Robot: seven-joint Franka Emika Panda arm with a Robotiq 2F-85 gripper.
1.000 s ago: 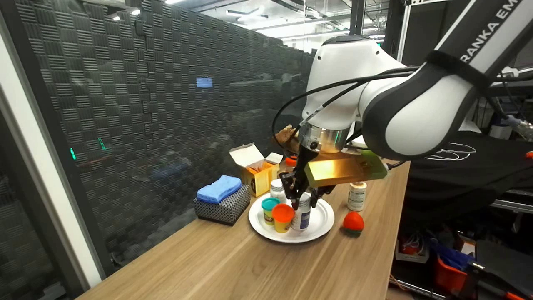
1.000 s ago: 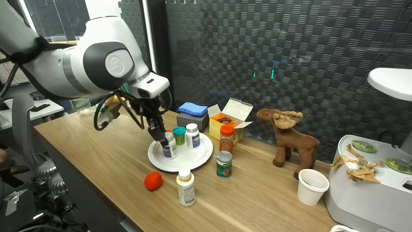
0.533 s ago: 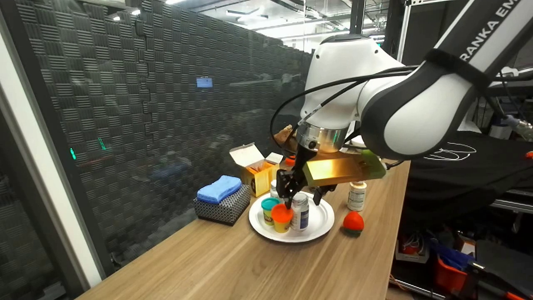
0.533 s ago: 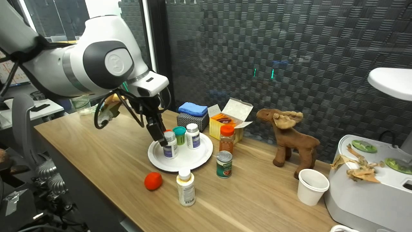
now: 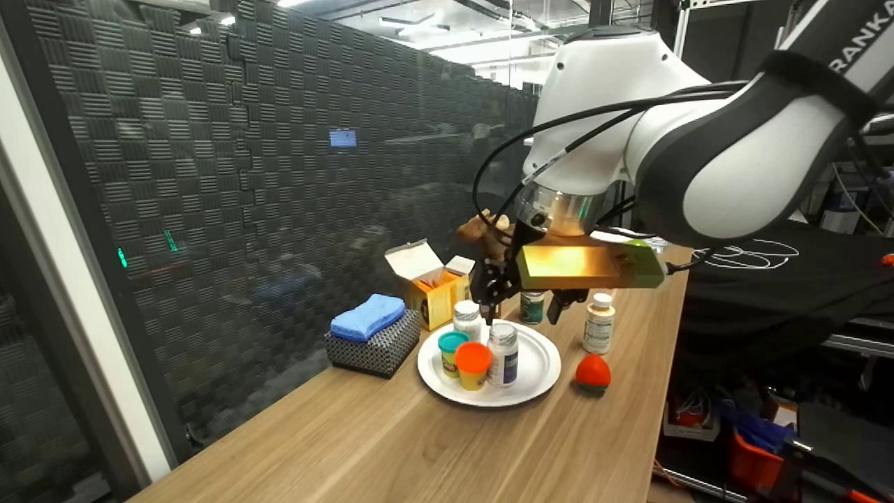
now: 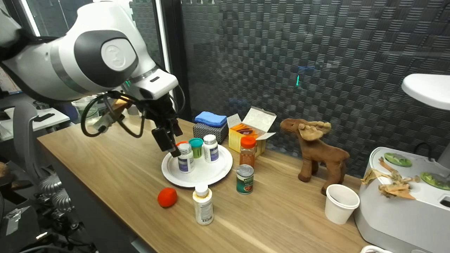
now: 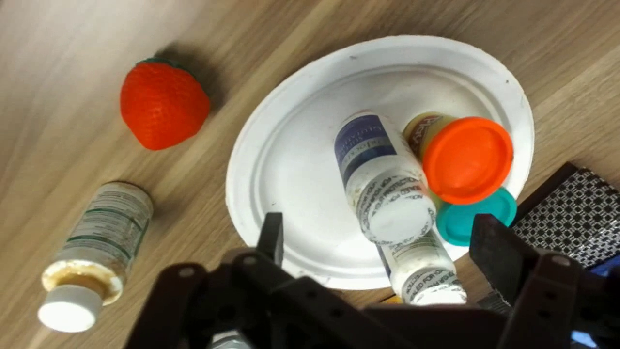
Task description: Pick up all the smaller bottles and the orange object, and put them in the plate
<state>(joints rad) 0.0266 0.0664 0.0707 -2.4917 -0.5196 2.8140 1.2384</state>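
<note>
Near the edge of the counter point(image 5: 419, 447), the strawberry point(image 5: 593, 372) could roll off if the gripper point(image 5: 522, 318), spread wide and empty, bumps it off-centre.

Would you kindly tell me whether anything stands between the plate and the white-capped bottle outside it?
Nothing visible stands between the white-capped bottle and the plate. The red-orange strawberry-shaped object lies to one side of that path, and the green can, seen in an exterior view, stands to the other.

Arm point(image 5: 705, 154) bent; wrist point(image 5: 559, 207) angled down; jaws spread wide apart.
</note>
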